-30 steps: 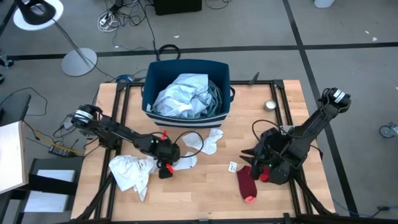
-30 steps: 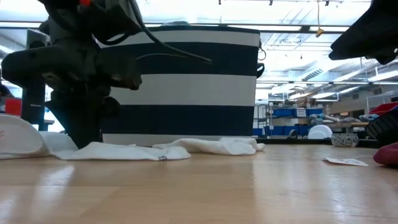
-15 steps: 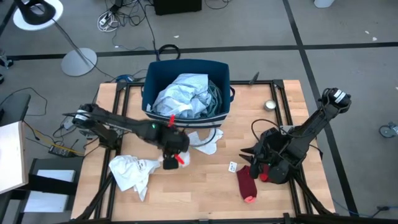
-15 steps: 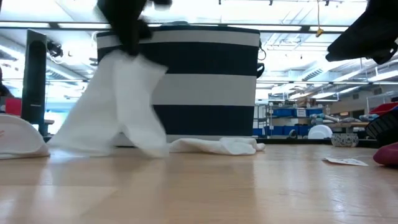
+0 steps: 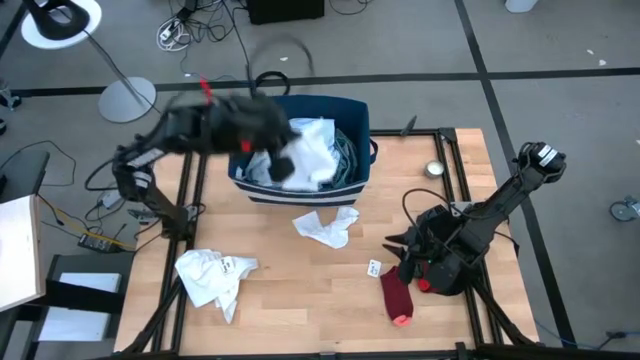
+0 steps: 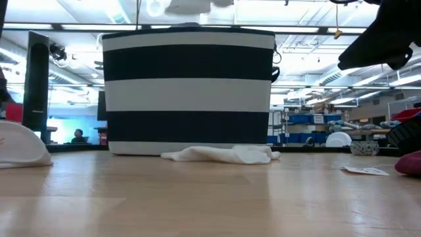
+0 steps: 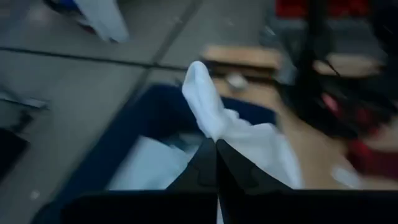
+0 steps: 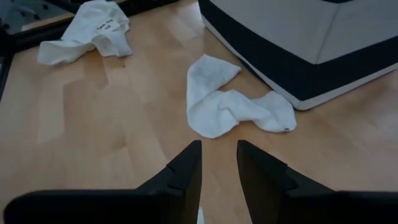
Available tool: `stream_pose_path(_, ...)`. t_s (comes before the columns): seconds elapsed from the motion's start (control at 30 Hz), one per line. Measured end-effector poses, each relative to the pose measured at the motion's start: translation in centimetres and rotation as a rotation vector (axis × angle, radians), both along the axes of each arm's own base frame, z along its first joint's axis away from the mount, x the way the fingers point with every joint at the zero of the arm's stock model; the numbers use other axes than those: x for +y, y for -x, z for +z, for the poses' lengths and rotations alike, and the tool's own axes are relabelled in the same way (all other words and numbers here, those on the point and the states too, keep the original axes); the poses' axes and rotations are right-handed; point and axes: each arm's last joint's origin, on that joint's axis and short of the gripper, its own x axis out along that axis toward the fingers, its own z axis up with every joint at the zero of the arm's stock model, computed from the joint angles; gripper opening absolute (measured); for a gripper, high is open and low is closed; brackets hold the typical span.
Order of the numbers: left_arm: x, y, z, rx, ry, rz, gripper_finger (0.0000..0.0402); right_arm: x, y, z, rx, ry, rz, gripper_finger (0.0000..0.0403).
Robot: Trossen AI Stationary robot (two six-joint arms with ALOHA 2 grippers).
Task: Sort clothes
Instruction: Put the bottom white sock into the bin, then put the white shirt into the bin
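- A soft white cloth garment [image 5: 308, 150] is pinched in the closed left tool [image 7: 216, 163], hanging over the navy striped fabric bin [image 5: 352, 115].
- The right tool [image 8: 218, 163], fingers parted, is held near a crumpled white sock [image 8: 224, 107] on the wooden counter [image 5: 300, 300].

Bare tabletop [image 5: 300, 300] between scattered garments

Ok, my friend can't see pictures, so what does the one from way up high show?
The left gripper holds a white cloth over the navy bin full of clothes. On the wooden table lie a white sock, a crumpled white garment and a dark red sock, with the right gripper open by that sock.
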Motion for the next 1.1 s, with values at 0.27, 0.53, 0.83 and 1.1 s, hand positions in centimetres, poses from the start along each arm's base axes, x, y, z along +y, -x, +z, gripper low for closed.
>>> stream_pose_path(0.27,6.0,1.3,0.6,0.014,-0.08,0.168,0.0001,-0.4,-0.3,0.0,0.016,0.034,-0.001,0.0095)
stream_pose_path(0.53,8.0,2.2,-1.4,0.146,0.081,0.162,0.0044,-0.7,-0.6,-0.1,0.046,0.018,0.013,0.0089)
stream_pose_path(0.83,7.0,3.9,-3.3,0.371,0.271,0.181,0.0118,-0.7,-0.7,0.0,0.043,0.014,0.013,0.0086)
stream_pose_path(1.1,0.8,4.9,-3.0,0.327,0.387,-0.009,0.0121,-0.7,-0.7,0.0,0.038,0.008,0.014,0.0084)
